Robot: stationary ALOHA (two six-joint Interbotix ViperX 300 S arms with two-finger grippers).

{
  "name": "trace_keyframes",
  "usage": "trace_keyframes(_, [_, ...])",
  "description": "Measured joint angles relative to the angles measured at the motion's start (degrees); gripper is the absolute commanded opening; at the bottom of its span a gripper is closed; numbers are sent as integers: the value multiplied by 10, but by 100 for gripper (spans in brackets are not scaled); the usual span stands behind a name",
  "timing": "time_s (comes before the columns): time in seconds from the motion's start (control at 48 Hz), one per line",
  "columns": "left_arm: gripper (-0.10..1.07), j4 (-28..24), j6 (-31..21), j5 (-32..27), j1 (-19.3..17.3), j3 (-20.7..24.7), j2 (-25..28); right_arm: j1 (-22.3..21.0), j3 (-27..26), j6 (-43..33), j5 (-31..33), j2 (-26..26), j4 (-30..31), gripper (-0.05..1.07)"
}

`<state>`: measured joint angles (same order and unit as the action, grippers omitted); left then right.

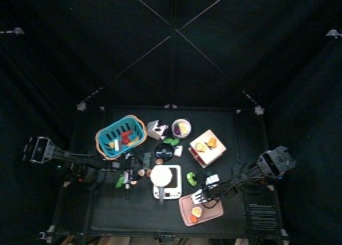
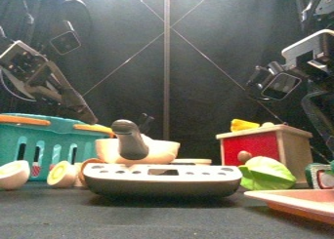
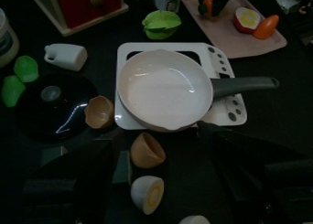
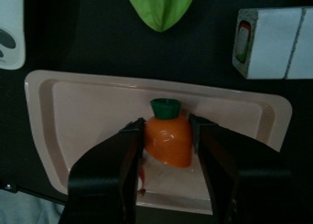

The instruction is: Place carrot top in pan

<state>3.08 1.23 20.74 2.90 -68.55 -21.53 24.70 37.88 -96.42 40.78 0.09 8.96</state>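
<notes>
The carrot top (image 4: 169, 141), orange with a green cap, lies on a pink tray (image 4: 73, 109) at the table's front right. My right gripper (image 4: 169, 145) is down over it, one jaw pressed against each side. The white pan (image 3: 163, 86) with a dark handle sits on a white toy stove (image 3: 230, 111) in the table's middle; it also shows in the top view (image 1: 164, 176). My left gripper (image 3: 153, 159) hangs open and empty above and to the left of the pan. In the top view the right gripper (image 1: 203, 197) is just right of the stove.
A teal basket (image 1: 118, 137) stands at the back left and a red box (image 2: 261, 145) at the back right. A green leaf piece (image 4: 159, 8) and a white block (image 4: 275, 40) lie beyond the tray. Cut food halves (image 3: 146, 150) lie left of the stove, a white cup (image 3: 64, 54) and a black lid (image 3: 55, 100) behind it.
</notes>
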Motion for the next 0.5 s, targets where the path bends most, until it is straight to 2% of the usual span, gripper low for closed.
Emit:
trace_keyframes(0.104, [98, 0, 0, 0, 1, 0, 0, -2, -10, 0, -3, 0, 32, 64])
trace_keyframes(0.25, [98, 0, 0, -1, 1, 0, 0, -18, -36, 0, -27, -5, 127, 64])
trace_keyframes(0.396, [98, 1, 1, -1, 1, 0, 0, -49, -60, 0, -77, -5, 221, 64])
trace_keyframes(0.5, [98, 0, 1, -1, 1, 0, 0, -83, -76, -4, -142, -2, 300, 64])
